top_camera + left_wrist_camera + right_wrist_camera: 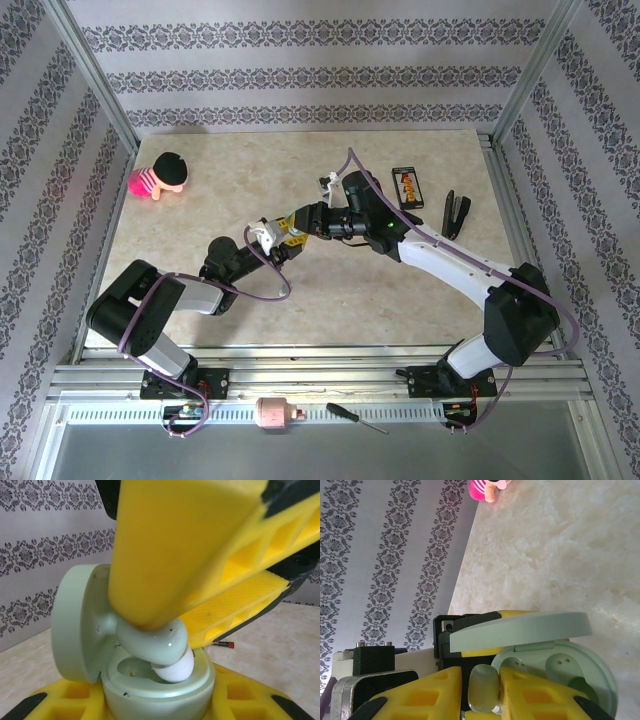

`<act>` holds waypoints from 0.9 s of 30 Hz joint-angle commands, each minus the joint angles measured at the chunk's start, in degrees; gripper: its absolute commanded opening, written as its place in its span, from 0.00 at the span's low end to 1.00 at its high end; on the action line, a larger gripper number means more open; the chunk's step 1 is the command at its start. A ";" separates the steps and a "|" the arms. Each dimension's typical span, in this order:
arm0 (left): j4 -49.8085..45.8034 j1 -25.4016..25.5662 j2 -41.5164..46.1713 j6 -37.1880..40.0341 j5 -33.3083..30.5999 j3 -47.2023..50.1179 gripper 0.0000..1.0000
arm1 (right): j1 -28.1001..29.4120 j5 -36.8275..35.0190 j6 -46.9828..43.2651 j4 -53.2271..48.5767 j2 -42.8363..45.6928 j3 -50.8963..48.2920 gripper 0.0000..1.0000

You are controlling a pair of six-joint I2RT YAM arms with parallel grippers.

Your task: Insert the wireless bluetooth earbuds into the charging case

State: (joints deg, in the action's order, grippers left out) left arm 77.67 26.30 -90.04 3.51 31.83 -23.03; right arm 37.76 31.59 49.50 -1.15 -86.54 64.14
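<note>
The first insertion seems about half done — the left gripper (155,707) clamps the open charging case (75,625) by its base, the nearly closed right gripper (483,695) pinches a pale green earbud (152,642) tip-down over one well, and the other well looks empty.

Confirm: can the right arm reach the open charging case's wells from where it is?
Likely yes. The lid stands swung open, and the right gripper, earbud between its fingers, sits right at the charging case wells with nothing in between.
</note>
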 commanded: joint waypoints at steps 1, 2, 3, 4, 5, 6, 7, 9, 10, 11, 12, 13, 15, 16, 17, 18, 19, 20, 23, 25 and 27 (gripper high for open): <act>2.47 1.20 1.86 0.69 0.47 -1.83 0.25 | 0.18 -2.27 -1.70 -2.36 -0.66 1.05 0.28; 2.34 1.20 2.02 0.75 0.52 -1.77 0.25 | 0.15 -2.24 -1.71 -2.33 -0.67 0.91 0.28; 2.31 1.22 2.13 0.80 0.48 -1.80 0.25 | 0.04 -2.17 -1.68 -2.31 -0.57 0.92 0.28; 2.30 1.27 2.20 0.84 0.50 -1.80 0.25 | -0.02 -2.23 -1.86 -2.44 -0.40 0.89 0.29; 2.33 1.28 2.21 0.88 0.40 -1.71 0.25 | -0.12 -2.37 -1.99 -2.49 -0.16 0.83 0.29; 2.41 1.27 2.15 0.89 0.34 -1.75 0.25 | -0.14 -2.50 -2.27 -2.53 0.11 0.82 0.30; 2.42 1.29 1.99 0.88 0.34 -1.75 0.25 | -0.21 -2.61 -2.48 -2.54 0.28 0.79 0.31; 2.64 1.29 1.77 0.71 0.45 -1.76 0.25 | -0.22 -2.62 -2.81 -2.55 0.66 0.73 0.33; 2.78 1.29 1.70 0.63 0.50 -1.75 0.25 | -0.23 -2.60 -3.06 -2.54 0.80 0.73 0.35; 2.97 1.29 1.60 0.54 0.57 -1.83 0.25 | -0.22 -2.51 -3.25 -2.52 0.94 0.81 0.36; 3.09 1.29 1.61 0.45 0.59 -1.80 0.25 | -0.26 -2.50 -3.34 -2.55 1.01 0.74 0.36; 3.10 1.29 1.52 0.45 0.59 -1.91 0.25 | -0.30 -2.50 -3.44 -2.56 1.11 0.72 0.37; 3.11 1.30 1.54 0.45 0.59 -1.85 0.25 | -0.33 -2.70 -3.78 -2.56 1.46 0.51 0.38; 3.26 1.29 1.54 0.45 0.44 -1.84 0.25 | -0.35 -2.76 -4.16 -2.42 1.84 0.44 0.38; 3.36 1.29 1.48 0.41 0.28 -1.76 0.25 | -0.34 -2.85 -4.55 -2.40 2.27 0.29 0.38; 3.45 1.29 1.45 0.36 0.25 -1.66 0.25 | -0.40 -3.01 -4.90 -2.49 2.66 0.20 0.39; 3.62 1.32 1.38 0.36 0.08 -1.59 0.25 | -0.34 -3.07 -5.41 -2.63 3.10 0.11 0.40; 3.78 1.29 1.31 0.36 0.14 -1.56 0.25 | -0.37 -2.90 -5.91 -2.73 3.45 0.11 0.41; 3.87 1.29 0.83 0.44 -0.02 -1.68 0.25 | -0.37 -2.54 -7.57 -2.84 4.64 -0.06 0.46; 4.04 1.30 0.58 0.79 -0.19 -1.63 0.25 | -0.32 -2.14 -9.29 -2.76 5.68 -0.32 0.51; 4.07 1.21 0.73 1.19 -0.36 -1.34 0.25 | -0.46 -1.67 -11.73 -2.66 7.47 -0.99 0.57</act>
State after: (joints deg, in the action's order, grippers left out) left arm 77.93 26.65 -89.95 3.73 31.62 -23.29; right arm 37.63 29.58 42.39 -3.88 -82.59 64.01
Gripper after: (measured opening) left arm 0.354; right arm 0.546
